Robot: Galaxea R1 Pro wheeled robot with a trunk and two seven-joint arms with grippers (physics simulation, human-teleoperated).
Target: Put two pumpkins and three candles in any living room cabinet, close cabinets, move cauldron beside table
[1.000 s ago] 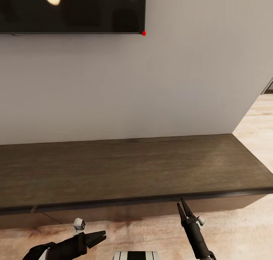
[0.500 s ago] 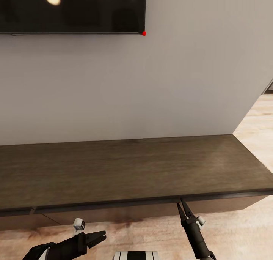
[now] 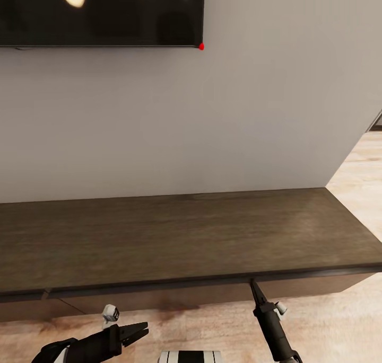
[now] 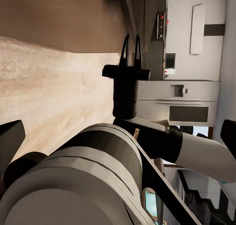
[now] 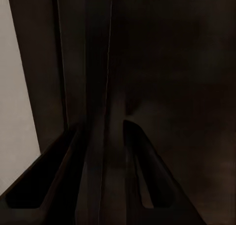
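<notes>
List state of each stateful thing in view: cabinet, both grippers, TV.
cabinet: drawer fronts look shut, nothing on its top.
right gripper: tips at the gap under the cabinet's top edge; fingers slightly apart.
left gripper: open, empty, low over the floor in front of the cabinet.
TV: screen dark, reflecting a lamp, mounted on the wall above the cabinet.

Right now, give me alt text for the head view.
The right pincer reaches up to the front edge of the long dark-brown cabinet, under its top. The left pincer hangs open above the wood floor; a dark TV is mounted on the wall.
</notes>
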